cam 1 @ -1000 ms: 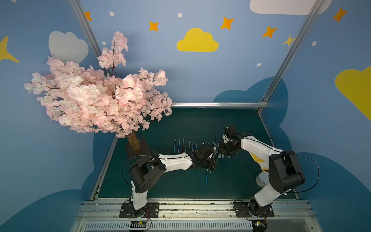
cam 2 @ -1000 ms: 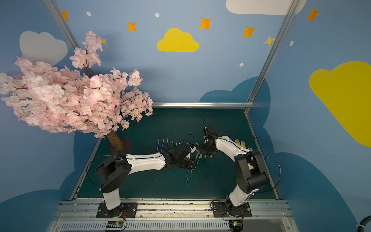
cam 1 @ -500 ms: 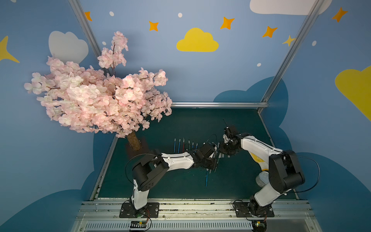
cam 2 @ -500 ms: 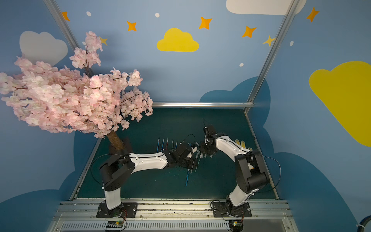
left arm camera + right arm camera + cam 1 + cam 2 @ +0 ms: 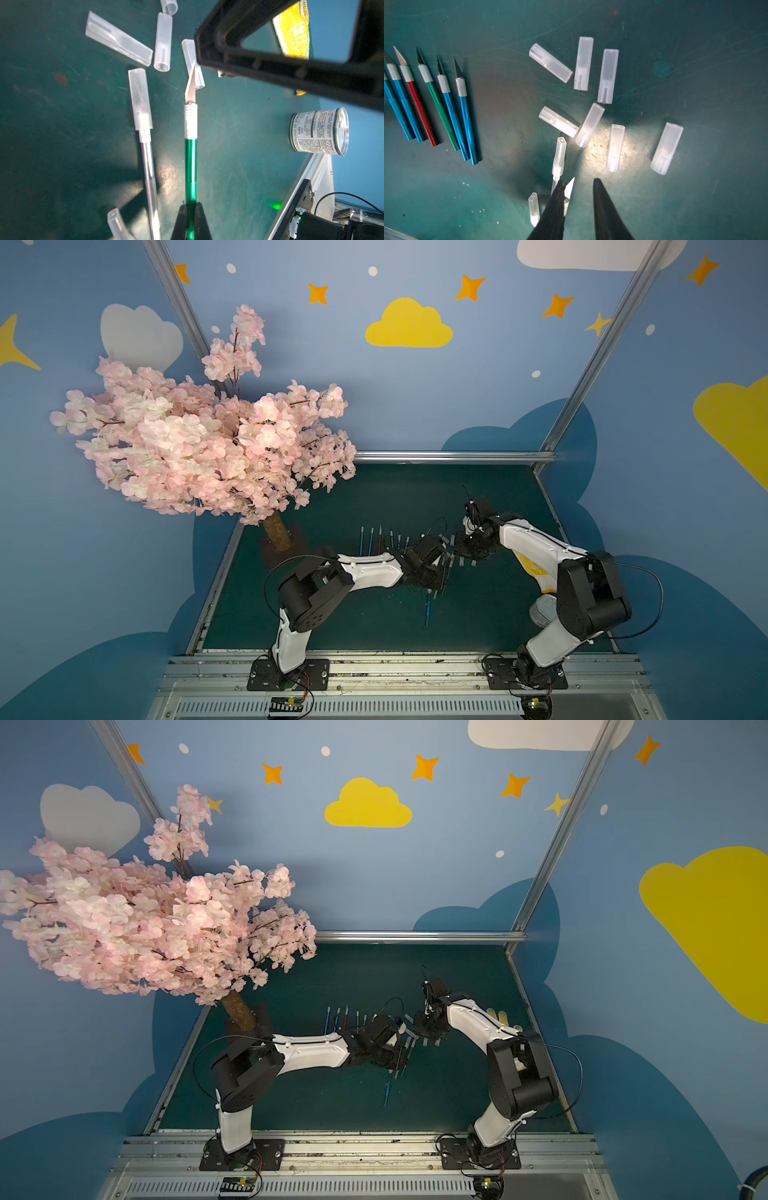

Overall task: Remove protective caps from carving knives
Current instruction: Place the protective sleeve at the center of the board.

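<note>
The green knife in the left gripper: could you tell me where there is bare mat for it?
Bare mat lies between the row of uncapped knives and the loose caps; another patch runs along the front rail, beside a lone blue knife. Around the left gripper and its green knife, caps and a capped silver knife crowd in.

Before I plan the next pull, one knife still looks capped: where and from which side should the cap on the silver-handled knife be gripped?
Probably pinch the cap across its long sides near the far end, coming from beyond the tip. It is a straight sleeve lying flat on the silver-handled knife, so it should slide off lengthwise.
</note>
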Available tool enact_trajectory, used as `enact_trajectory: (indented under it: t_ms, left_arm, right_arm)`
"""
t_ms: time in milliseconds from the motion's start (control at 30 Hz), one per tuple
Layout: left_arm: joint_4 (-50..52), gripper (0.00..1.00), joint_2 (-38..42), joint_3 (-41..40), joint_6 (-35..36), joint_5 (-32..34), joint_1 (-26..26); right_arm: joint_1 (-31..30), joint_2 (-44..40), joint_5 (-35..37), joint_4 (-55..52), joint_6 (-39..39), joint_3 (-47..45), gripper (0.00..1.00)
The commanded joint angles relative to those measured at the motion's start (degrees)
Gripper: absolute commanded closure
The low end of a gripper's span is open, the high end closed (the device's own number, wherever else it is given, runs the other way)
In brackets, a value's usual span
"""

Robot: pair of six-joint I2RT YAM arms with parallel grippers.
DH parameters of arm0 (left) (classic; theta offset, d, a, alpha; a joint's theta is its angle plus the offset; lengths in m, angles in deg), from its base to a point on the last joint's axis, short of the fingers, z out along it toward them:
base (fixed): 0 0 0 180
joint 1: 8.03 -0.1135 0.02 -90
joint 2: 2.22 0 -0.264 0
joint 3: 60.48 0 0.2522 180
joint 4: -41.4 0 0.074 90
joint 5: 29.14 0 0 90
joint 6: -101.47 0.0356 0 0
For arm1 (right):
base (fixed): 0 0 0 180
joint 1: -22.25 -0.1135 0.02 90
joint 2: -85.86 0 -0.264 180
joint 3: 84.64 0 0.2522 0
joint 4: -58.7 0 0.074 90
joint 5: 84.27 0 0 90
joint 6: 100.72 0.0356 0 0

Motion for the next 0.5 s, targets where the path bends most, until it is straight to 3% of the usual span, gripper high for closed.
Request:
enact_trajectory:
  t_ms: [0,267,467]
  left_arm:
    - [0.46,0.95,0.6,0.24,0.28,0.1,-0.12]
    - [5.78,0.95,3.6,0.27,1.84,2.25,-1.79]
    - [10.48,0.95,4.76,1.03,3.93,4.16,-4.6]
  right_arm:
    - [0.23,-2.08,0.0,-1.29,-0.54,0.97,0.74]
    - [0.23,-5.99,-1.3,-1.28,-1.94,-1.57,0.74]
    - [-0.08,-9.77,-2.01,-1.74,-3.12,-4.19,0.67]
